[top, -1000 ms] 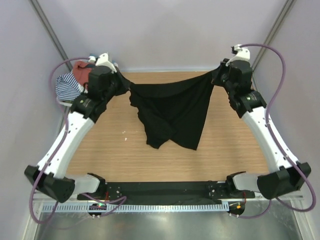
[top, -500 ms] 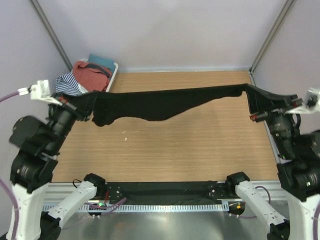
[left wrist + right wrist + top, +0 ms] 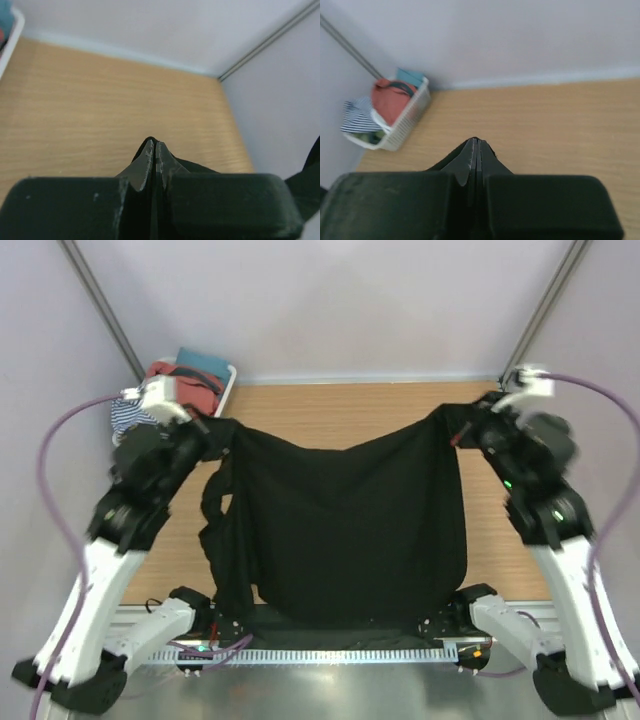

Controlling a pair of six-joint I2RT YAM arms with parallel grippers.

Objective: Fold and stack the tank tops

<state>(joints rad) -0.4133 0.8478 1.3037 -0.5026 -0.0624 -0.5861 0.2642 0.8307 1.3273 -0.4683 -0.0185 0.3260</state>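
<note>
The black tank top (image 3: 350, 530) hangs as a broad sheet between my two grippers, held up by its top corners, and its lower edge reaches the near table edge. Straps dangle down its left side. My left gripper (image 3: 225, 430) is shut on the left corner. In the left wrist view the gripper (image 3: 154, 150) is pinched together, with black cloth (image 3: 194, 167) showing past the tips. My right gripper (image 3: 450, 423) is shut on the right corner. The right wrist view shows this gripper (image 3: 476, 147) closed, with black cloth (image 3: 440, 164) beside it. The rust-red tank top (image 3: 178, 378) (image 3: 392, 100) lies in the basket.
A white plastic basket (image 3: 226, 380) (image 3: 405, 131) stands at the far left corner of the wooden table (image 3: 340, 410). It also holds a striped cloth (image 3: 126, 412) and a teal item (image 3: 205, 362). Grey walls and metal frame posts close in the back and sides.
Half a second ago the black top was stretched into a narrow band across the table. Both grippers have since moved inward and further back, and the cloth now hangs down in a wide sheet.
</note>
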